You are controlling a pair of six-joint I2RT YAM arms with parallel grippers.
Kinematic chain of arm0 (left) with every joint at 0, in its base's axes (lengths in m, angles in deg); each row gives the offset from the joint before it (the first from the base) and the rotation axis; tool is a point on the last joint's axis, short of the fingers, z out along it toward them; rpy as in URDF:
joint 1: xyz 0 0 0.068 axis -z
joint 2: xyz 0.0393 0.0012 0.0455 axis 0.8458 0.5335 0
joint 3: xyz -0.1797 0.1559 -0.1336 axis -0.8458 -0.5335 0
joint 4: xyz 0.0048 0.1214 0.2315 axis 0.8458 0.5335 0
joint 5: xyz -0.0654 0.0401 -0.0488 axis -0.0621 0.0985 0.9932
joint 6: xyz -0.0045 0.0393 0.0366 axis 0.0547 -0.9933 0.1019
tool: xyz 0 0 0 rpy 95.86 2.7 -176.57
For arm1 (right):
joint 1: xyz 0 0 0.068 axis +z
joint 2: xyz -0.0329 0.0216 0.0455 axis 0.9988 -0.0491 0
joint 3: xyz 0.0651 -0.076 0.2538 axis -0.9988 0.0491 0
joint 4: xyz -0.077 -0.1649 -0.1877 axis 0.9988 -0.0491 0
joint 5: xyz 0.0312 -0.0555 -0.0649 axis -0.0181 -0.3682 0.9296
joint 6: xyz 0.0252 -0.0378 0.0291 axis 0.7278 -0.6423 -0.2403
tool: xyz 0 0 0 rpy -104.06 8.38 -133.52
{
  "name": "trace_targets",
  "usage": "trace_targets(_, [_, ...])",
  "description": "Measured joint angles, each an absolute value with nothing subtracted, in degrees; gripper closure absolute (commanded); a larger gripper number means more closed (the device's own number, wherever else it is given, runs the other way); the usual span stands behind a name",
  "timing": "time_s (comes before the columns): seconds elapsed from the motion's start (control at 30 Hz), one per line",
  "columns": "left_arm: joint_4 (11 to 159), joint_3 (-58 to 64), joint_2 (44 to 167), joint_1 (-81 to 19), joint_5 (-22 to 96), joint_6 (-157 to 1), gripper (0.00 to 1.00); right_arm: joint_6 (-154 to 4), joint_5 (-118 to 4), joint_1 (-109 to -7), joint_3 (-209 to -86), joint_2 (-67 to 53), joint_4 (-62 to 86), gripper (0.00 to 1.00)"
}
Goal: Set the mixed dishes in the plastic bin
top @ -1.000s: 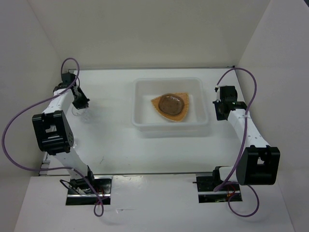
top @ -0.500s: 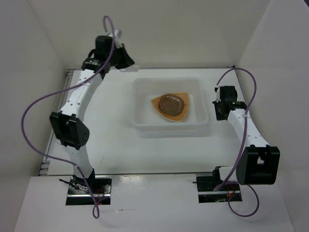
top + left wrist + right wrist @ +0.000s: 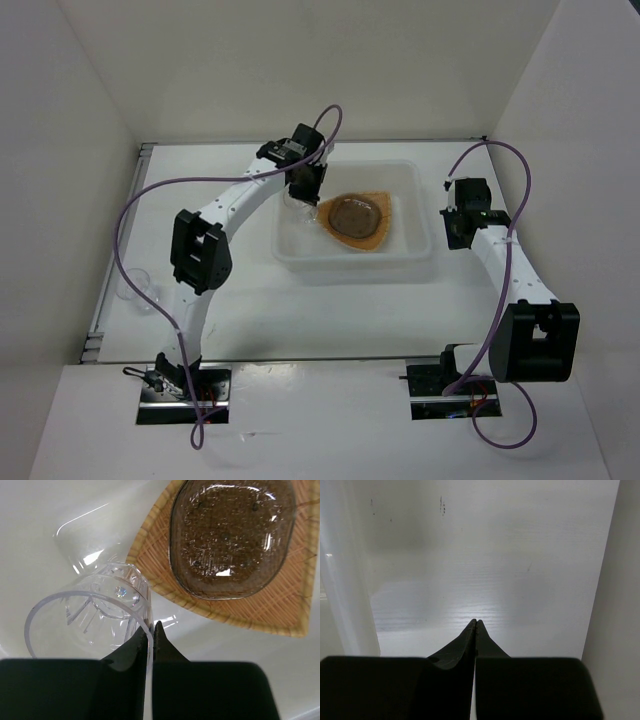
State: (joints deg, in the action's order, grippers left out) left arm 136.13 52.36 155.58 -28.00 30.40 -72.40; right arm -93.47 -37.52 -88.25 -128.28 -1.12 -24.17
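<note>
Pinching the clear glass cup (image 3: 92, 612) by its wall, your left gripper (image 3: 151, 626) hangs over the plastic bin (image 3: 355, 262) near the bench's far edge, bare floor directly below, orange plate (image 3: 280, 605) just rightward; right gripper (image 3: 475, 622) sits pressed together, empty.

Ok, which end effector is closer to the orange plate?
Left. The left end effector, pinching a clear glass cup, is over the plastic bin just beside the orange plate; the right end effector sits outside the bin's right wall.
</note>
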Motion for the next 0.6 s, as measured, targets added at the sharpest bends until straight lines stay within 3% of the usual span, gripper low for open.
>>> trace_targets(0.53, [137.20, 52.25, 160.17, -26.21, 24.21, -74.28, 1.00, -93.47, -37.52, -88.25, -128.28, -1.12, -24.14, 0.99])
trace_targets(0.6, [137.33, 52.25, 160.28, -26.10, 24.08, -74.33, 0.92, -93.47, -37.49, -88.25, -128.26, -1.12, -24.14, 0.99])
